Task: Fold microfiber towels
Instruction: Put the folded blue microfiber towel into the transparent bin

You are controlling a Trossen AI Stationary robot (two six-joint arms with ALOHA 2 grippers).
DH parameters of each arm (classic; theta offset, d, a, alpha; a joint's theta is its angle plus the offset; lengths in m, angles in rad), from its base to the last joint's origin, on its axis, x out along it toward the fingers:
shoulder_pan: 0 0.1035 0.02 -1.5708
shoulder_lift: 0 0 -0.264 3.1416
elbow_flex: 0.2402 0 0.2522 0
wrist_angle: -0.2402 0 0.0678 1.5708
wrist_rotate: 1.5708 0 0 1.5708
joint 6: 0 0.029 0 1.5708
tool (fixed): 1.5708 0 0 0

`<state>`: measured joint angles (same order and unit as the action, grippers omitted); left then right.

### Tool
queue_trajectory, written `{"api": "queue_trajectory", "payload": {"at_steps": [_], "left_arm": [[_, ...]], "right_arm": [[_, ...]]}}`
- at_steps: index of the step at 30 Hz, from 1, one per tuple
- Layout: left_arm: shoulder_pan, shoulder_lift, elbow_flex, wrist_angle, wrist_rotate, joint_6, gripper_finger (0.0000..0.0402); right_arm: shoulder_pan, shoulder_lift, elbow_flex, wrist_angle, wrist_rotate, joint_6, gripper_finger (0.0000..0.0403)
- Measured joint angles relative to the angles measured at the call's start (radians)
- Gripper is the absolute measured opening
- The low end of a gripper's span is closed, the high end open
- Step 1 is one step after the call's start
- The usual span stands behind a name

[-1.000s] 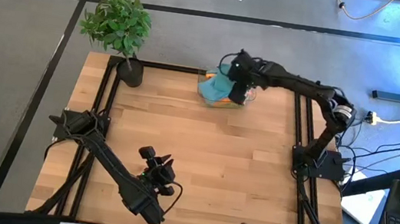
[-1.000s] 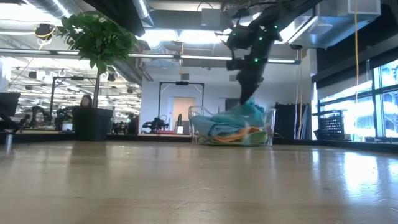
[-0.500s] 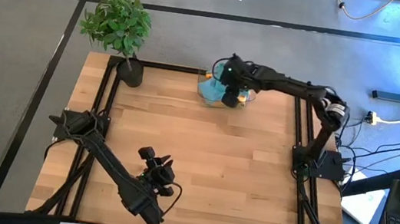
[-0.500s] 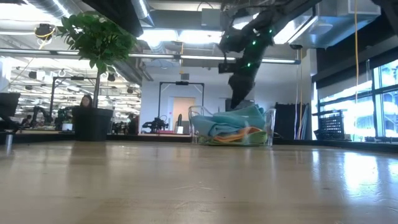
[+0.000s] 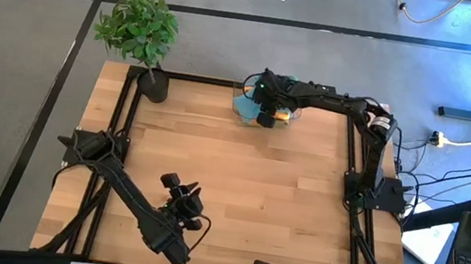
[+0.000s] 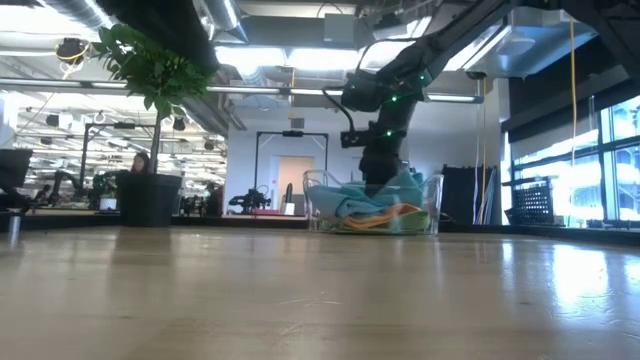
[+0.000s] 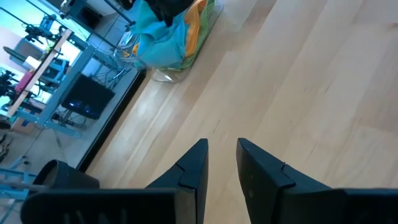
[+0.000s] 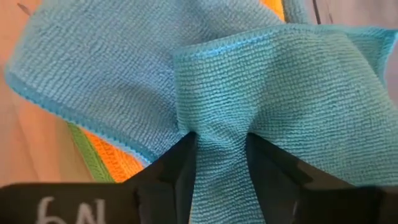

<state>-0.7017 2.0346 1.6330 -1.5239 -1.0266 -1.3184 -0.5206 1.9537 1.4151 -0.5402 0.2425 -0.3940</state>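
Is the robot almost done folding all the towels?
No, it's just starting. No folded towel shows on the table. The right claw is closing on a teal towel in the clear bin, over the orange and green ones. The left claw waits over bare wood. All the folding is left.

Teal, orange and green microfiber towels (image 5: 253, 107) lie heaped at the table's far edge, one teal towel (image 8: 249, 93) bunched upward.

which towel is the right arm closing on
The darker teal towel bunched between the right gripper's jaws; the lighter blue, orange and green ones lie loose beneath.
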Motion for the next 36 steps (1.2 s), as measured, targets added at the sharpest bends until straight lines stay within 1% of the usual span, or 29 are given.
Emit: {"api": "queue_trajectory", "payload": {"at_steps": [3,5,7,8,9,11,15,17,19,21,24,29,34,36], "left_arm": [[0.0,0.0,-0.004,0.0,0.0,-0.007,0.0076],[0.0,0.0,-0.004,0.0,0.0,-0.008,0.0076],[0.0,0.0,-0.004,0.0,0.0,-0.009,0.0076],[0.0,0.0,-0.004,0.0,0.0,-0.01,0.0076],[0.0,0.0,-0.004,0.0,0.0,-0.011,0.0076],[0.0,0.0,-0.004,0.001,0.0,-0.011,0.0076],[0.0,0.0,-0.004,0.01,-0.001,-0.01,0.0076],[0.0,0.0,-0.004,0.01,-0.001,-0.01,0.0076],[0.0,0.0,-0.004,0.01,-0.001,-0.009,0.0076],[0.0,0.0,-0.004,0.011,-0.001,-0.008,0.0076],[0.0,0.0,-0.004,0.011,-0.001,-0.007,0.0076],[0.0,0.0,-0.004,0.013,-0.002,-0.007,0.0076],[0.0,0.0,-0.004,0.017,-0.003,-0.007,0.0076],[0.0,0.0,-0.004,0.018,-0.004,-0.007,0.0076]], "right_arm": [[0.0,0.0,0.0,0.004,0.0,-0.009,0.0118],[0.0,0.0,0.0,0.007,-0.003,-0.03,0.0083],[0.0,0.0,0.0,0.007,-0.02,-0.047,0.0033],[0.0,0.0,0.0,0.006,-0.03,-0.054,0.0018],[0.0,0.0,0.0,0.006,-0.033,-0.056,0.0012],[0.0,0.0,0.0,0.001,-0.041,-0.056,0.0011],[0.005,-0.001,0.0,-0.059,-0.133,-0.03,0.0005],[0.025,-0.003,0.0,-0.093,-0.171,-0.009,0.0004],[0.057,-0.004,0.0,-0.131,-0.177,-0.003,0.0004],[0.089,-0.004,0.0,-0.148,-0.15,-0.002,0.0003],[0.128,-0.008,0.0,-0.154,-0.074,-0.01,0.0002],[0.144,-0.027,0.0,-0.155,0.044,-0.005,0.0009],[0.144,-0.096,0.0,-0.201,0.049,0.022,0.0044],[0.144,-0.132,0.0,-0.22,0.03,0.031,0.006]]}}
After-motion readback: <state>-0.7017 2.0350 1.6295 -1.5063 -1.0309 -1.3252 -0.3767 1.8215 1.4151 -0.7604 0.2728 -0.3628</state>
